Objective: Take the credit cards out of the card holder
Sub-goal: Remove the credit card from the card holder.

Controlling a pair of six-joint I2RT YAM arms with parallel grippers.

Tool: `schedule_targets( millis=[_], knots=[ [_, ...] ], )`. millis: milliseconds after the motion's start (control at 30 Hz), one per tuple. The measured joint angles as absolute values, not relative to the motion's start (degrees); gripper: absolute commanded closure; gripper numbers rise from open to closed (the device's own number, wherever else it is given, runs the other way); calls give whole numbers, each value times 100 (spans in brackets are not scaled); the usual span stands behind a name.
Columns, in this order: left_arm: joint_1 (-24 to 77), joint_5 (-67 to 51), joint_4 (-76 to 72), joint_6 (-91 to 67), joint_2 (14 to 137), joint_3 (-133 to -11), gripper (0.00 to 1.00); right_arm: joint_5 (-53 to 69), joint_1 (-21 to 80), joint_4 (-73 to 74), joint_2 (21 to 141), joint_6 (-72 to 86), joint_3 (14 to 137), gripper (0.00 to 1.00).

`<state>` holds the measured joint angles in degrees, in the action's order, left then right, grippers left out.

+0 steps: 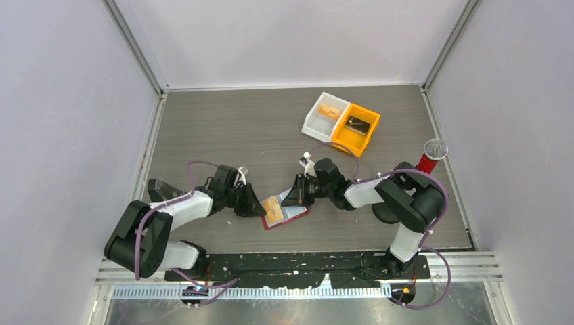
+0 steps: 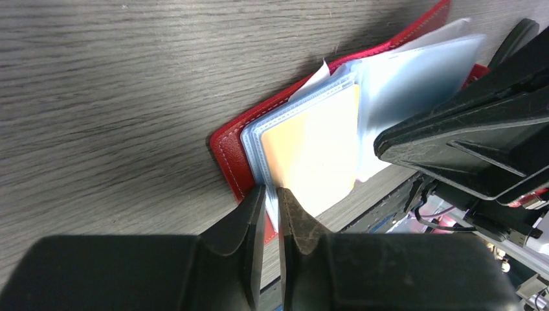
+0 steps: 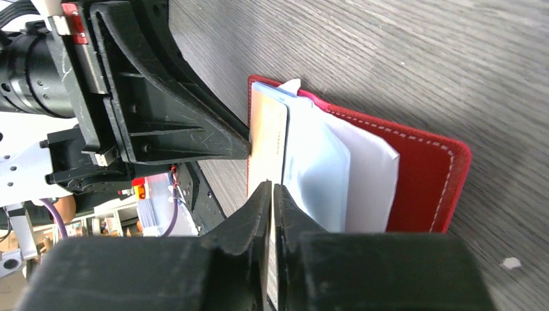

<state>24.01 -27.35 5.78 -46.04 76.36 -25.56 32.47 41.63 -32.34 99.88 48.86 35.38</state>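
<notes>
The red card holder [image 1: 296, 217] lies open on the table between both arms, its pale blue-grey sleeves [image 2: 414, 74] fanned up. An orange-tan credit card [image 2: 311, 149] sits in the top sleeve; it also shows in the top view [image 1: 273, 210] and edge-on in the right wrist view [image 3: 267, 139]. My left gripper [image 2: 272, 194] is slightly open at the sleeve edge by the holder's red rim [image 2: 226, 152]. My right gripper [image 3: 273, 189] is just opening at the opposite edge of the card page. The two grippers face each other, a card's width apart.
A white bin [image 1: 313, 122] holding an orange-tan card stands beside an orange bin [image 1: 369, 122] at the back right. A red cylinder with a grey mesh top [image 1: 433, 152] stands by the right arm. Grey walls close in three sides.
</notes>
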Motion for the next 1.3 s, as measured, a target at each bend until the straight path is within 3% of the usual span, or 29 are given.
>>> schedule_targets(
  millis=[167,367,600,800,933,1167,1300],
  knots=[
    [2414,-2615,676,-4602,7522,-2554,83,3238,4160,-3092,9988,4823,3540,73],
    [2414,-2663,609,-4617,7518,-2523,77,3223,4169,-3074,9988,4816,3546,73],
    [2414,-2604,749,-4613,7306,-2471,76,3225,4233,-3076,9990,4818,3570,74],
    [2414,-2443,1059,-4574,7096,-2471,81,3223,4289,-3076,9990,4818,3638,74],
    [2414,-2340,1295,-4488,6969,-2471,76,3188,4333,-3061,9990,4816,3649,74],
    [2414,-2104,1704,-4390,6630,-2495,94,2985,4427,-2714,9977,4707,3760,71],
    [2414,-1994,1839,-4313,6624,-2495,99,2829,4519,-2412,9902,4595,3898,69]
  ],
)
